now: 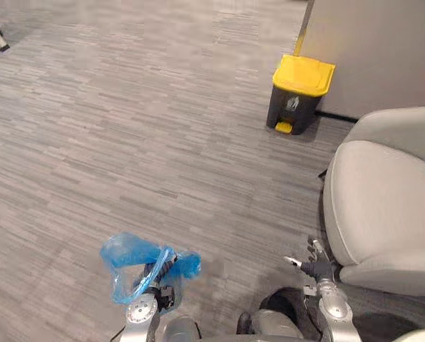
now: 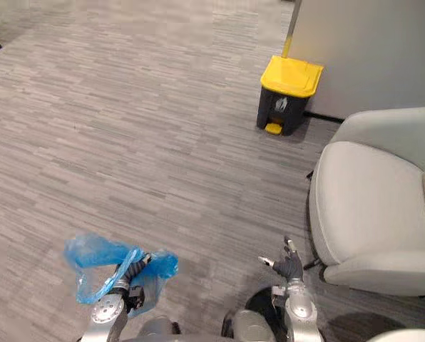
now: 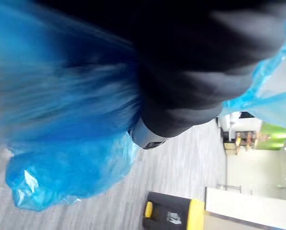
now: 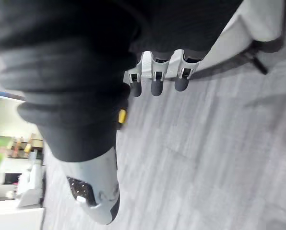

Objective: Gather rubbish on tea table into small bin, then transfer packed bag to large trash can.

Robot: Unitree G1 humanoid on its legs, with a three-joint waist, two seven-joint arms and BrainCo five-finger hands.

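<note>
Closest in, low on the robot's left, the left hand [image 1: 157, 276] is wrapped in the crumpled blue bag [image 1: 130, 256], with the fingers curled into the plastic and gripping it. The bag hangs above the grey striped floor [image 1: 127, 128], bunched around the wrist cover and bulging out on the far side of the hand. On the robot's right, the right hand [image 1: 314, 266] hangs empty, with its fingers [image 4: 155, 76] loose and slightly spread, just beside the front edge of a pale grey armchair [image 1: 383, 206]. Well ahead, past the armchair, a dark bin with a yellow lid [image 1: 301, 91] stands on the floor against a grey wall [image 1: 383, 50], its lid closed.
</note>
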